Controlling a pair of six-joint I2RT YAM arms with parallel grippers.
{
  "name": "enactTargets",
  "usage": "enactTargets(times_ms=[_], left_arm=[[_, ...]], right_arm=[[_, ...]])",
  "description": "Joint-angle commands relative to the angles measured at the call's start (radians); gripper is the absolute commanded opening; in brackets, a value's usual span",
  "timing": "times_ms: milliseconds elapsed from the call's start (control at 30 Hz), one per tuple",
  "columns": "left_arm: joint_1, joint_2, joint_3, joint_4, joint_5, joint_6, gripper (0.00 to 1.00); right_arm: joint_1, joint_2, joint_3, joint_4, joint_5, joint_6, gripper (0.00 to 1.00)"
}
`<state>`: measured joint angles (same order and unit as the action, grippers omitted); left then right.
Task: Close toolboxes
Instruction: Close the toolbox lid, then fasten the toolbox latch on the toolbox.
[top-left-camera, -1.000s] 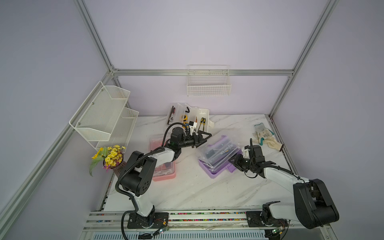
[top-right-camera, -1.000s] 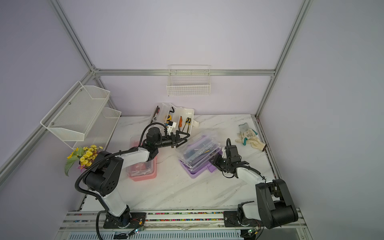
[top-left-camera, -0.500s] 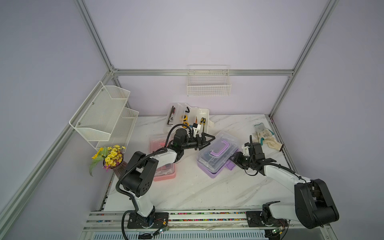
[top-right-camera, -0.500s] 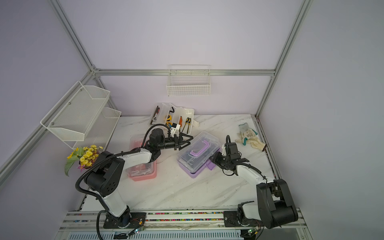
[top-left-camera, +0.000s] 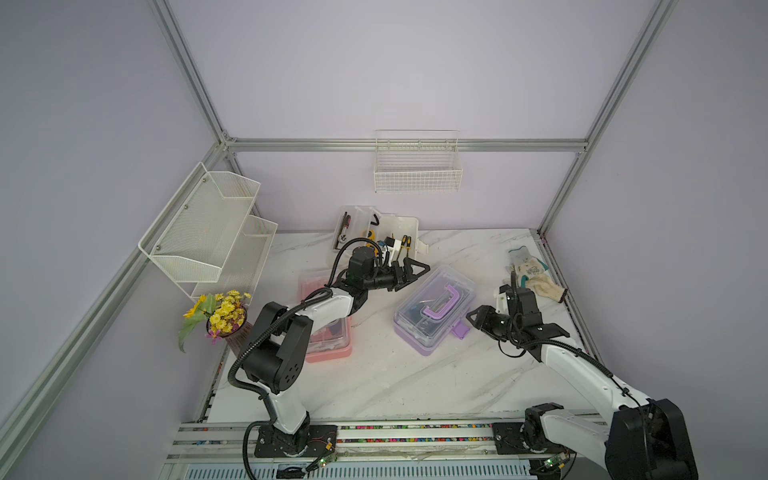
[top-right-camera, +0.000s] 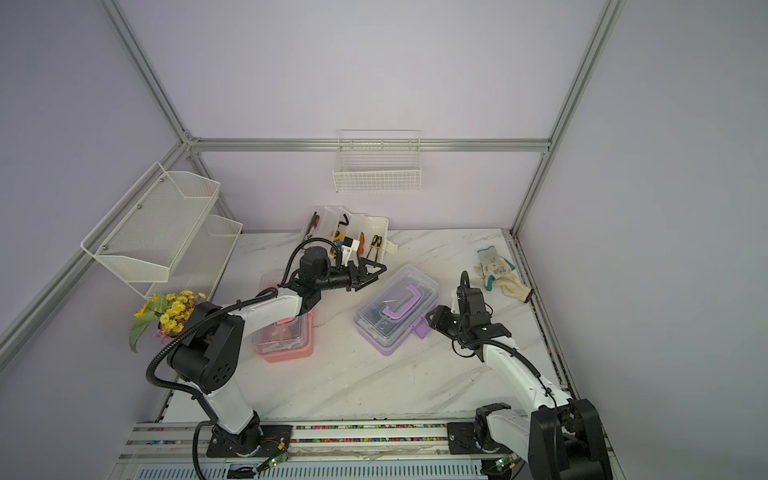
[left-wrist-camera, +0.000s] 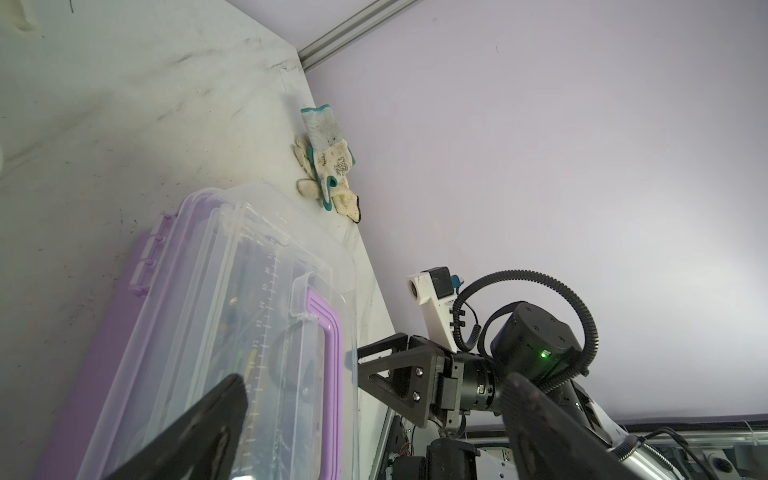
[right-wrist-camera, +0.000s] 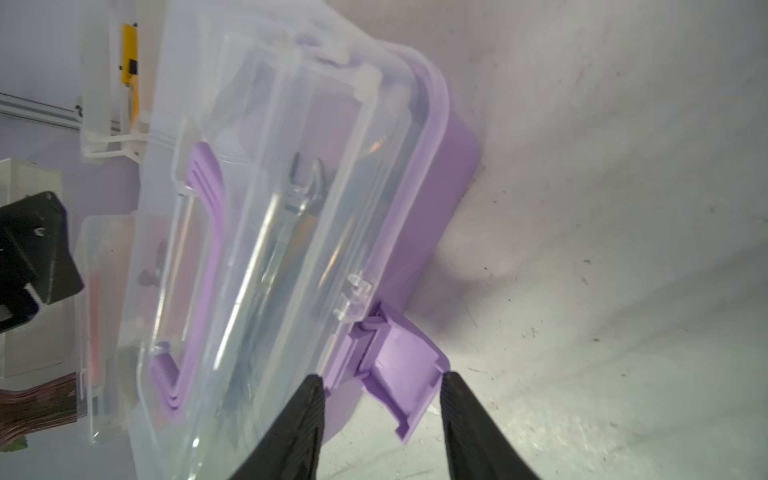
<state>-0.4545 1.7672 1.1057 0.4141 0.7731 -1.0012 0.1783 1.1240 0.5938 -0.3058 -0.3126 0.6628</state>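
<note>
- Your purple toolbox lies slantwise in the middle of the table, with its clear lid down on the base and its handle folded flat on top.
- Its latch hangs open, swung out from the side nearest your right arm, so this box is not yet fastened.
- Your right gripper is partly open and holds nothing. One jaw stands at each side of the latch flap, and I cannot tell whether either one touches it.
- Your left gripper is spread wide and empty, hovering just beside the far end of the purple toolbox.
- Judge the box light. It is thin, stiff plastic on smooth marble, so it will likely skid or turn when pushed from one side.
- The lid looks springy and slick, so press on its rim rather than its middle.
- Take the latch by its free outer edge and swing it up over the clear catch on the lid. It is a small hinged flap, so a light push should do, and squeezing it hard may only twist it.
- Brace the far long side with your left gripper while you push.
- The pink toolbox sits under your left arm with its lid apparently down, but its latch is hidden.
- The white toolbox stands open at the back wall with its tools showing.
</note>
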Motion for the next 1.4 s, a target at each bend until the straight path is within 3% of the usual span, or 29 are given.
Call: enactTargets(times_ms=[0,167,300,700,1367], left_arm=[[-0.010,-0.024,0.056,-0.061,-0.019,0.076,0.96],[-0.045,-0.022,0.106,-0.220,-0.060,0.179,0.96],[-0.080,-0.022,0.173,-0.431,-0.160,0.322,0.96],[-0.078,0.036,0.315,-0.695,-0.432,0.520,0.99],[-0.072,0.141,0.303,-0.699,-0.343,0.490,0.99]], right_arm=[[-0.015,-0.015,-0.025,-0.016,0.035,-0.010,0.47],[-0.048,-0.014,-0.054,-0.038,0.076,-0.028,0.42],[-0.067,0.014,-0.097,0.010,0.068,-0.035,0.39],[-0.067,0.123,-0.192,0.341,-0.152,-0.093,0.37],[-0.055,0.088,-0.203,0.485,-0.269,-0.037,0.36]])
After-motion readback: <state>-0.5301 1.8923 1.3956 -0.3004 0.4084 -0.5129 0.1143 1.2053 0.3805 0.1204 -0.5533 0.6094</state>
